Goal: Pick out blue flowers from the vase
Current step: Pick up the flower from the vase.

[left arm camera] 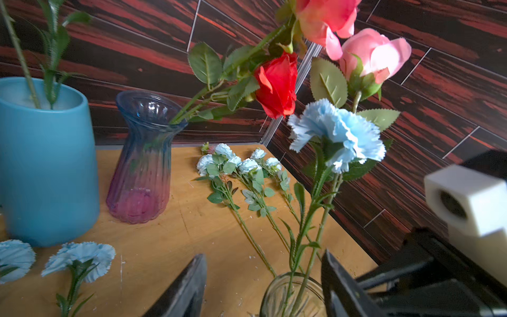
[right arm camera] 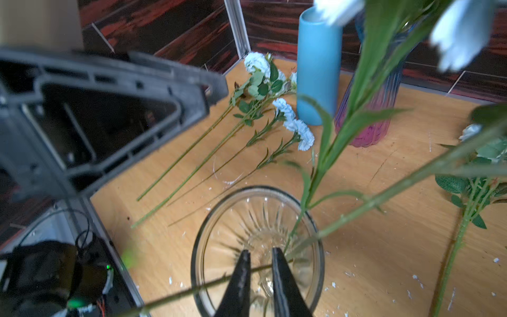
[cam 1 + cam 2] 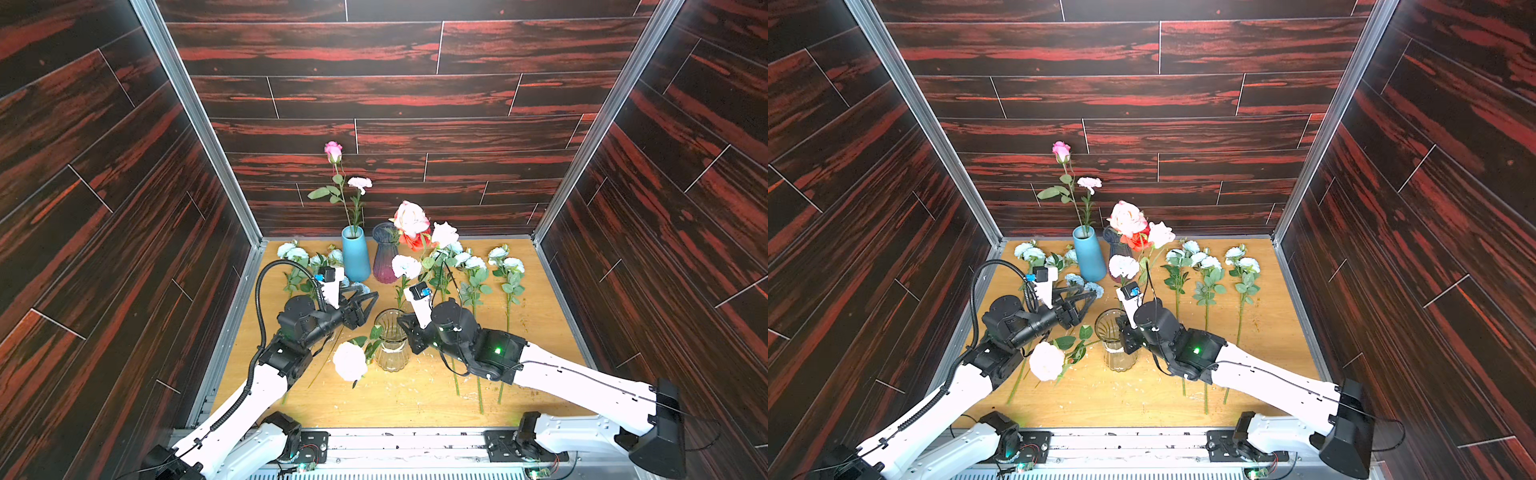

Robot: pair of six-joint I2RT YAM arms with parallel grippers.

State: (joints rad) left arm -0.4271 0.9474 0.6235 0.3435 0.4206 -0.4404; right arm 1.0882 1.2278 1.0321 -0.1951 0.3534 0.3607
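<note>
The clear glass vase [image 3: 390, 340] [image 3: 1115, 343] stands at the front middle. One of the blue flowers [image 3: 406, 266] [image 1: 337, 134] stands in it beside a pink rose [image 1: 375, 55]. A pale rose [image 3: 350, 360] leans out over its rim. My left gripper [image 3: 365, 305] [image 1: 264, 254] is open beside the vase, with nothing between its jaws. My right gripper [image 3: 409, 332] [image 2: 260, 250] hangs over the vase mouth [image 2: 258, 192]. Its jaws stand a narrow gap apart, and a thin stem [image 2: 192, 289] crosses below them. More blue flowers [image 3: 297, 253] [image 3: 473, 262] lie on the table.
A blue ceramic vase [image 3: 356, 257] holds a pink rose and a pink carnation at the back. A purple glass vase [image 3: 385, 259] with red and pink roses stands next to it. Two blue carnations [image 1: 79, 255] lie by the blue vase. Dark walls close three sides.
</note>
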